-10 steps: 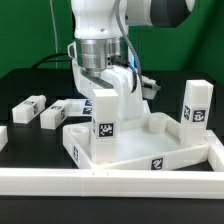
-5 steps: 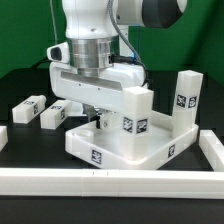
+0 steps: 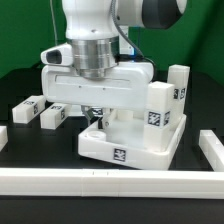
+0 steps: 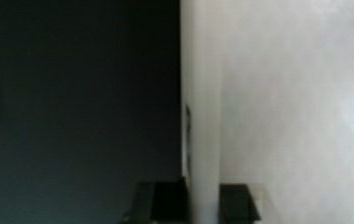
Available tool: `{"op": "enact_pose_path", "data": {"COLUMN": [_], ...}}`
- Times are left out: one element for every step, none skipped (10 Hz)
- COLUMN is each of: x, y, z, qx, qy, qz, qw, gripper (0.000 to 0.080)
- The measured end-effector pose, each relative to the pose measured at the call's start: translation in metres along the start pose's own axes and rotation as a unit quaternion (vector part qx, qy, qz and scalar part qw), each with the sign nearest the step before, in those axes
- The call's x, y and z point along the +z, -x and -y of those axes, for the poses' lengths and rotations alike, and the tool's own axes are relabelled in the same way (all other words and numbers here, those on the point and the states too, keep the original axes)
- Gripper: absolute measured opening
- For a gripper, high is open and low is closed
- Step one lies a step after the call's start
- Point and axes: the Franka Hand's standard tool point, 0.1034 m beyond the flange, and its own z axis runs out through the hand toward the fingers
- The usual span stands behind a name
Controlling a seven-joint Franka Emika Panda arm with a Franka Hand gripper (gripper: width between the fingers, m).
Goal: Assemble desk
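The desk top (image 3: pixel 100 145), a white rimmed tray with tags, lies on the black table with one corner turned toward the front. Two leg blocks (image 3: pixel 157 108) (image 3: pixel 178 85) stand upright on it at its right side. My gripper (image 3: pixel 97 119) reaches down onto the tray's near-left rim and is shut on it. In the wrist view the white rim wall (image 4: pixel 206 120) runs between my two dark fingers (image 4: pixel 158 201), with the gripper (image 4: pixel 199 202) shut on it. Two loose leg blocks (image 3: pixel 28 107) (image 3: pixel 55 115) lie on the table at the exterior view's left.
A long low white rail (image 3: pixel 100 181) runs along the front edge. A second rail piece (image 3: pixel 212 150) stands at the exterior view's right, and a white end (image 3: pixel 2 136) shows at its left.
The tray has swung round with my gripper still shut on its rim. Its near upright leg has moved toward the exterior view's right, the far one back and a little left, and the wrist has rotated with it.
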Motion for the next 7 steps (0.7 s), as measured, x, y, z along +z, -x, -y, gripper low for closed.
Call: {"op": "enact_pose_path", "data": {"x": [0.001,0.002,0.003,0.003,0.003,0.003,0.003], "y": [-0.004,-0.009,-0.013,-0.015,-0.017,-0.017,-0.018], "z": [0.005,0.009,0.016,0.020,0.025,0.023,0.020], "qx": [-0.026,-0.054,-0.072,-0.113,-0.133,-0.178,-0.227], "qy": [0.004,0.007,0.011,0.015,0.019,0.021,0.023], "qz": [-0.002,-0.003,-0.005,-0.006,-0.007,-0.006,-0.004], "qw": [1.000,0.999,0.997,0.993,0.991,0.984,0.974], "gripper": [0.0064,0.0064,0.0063,0.0063,0.0063,0.0063,0.0063]}}
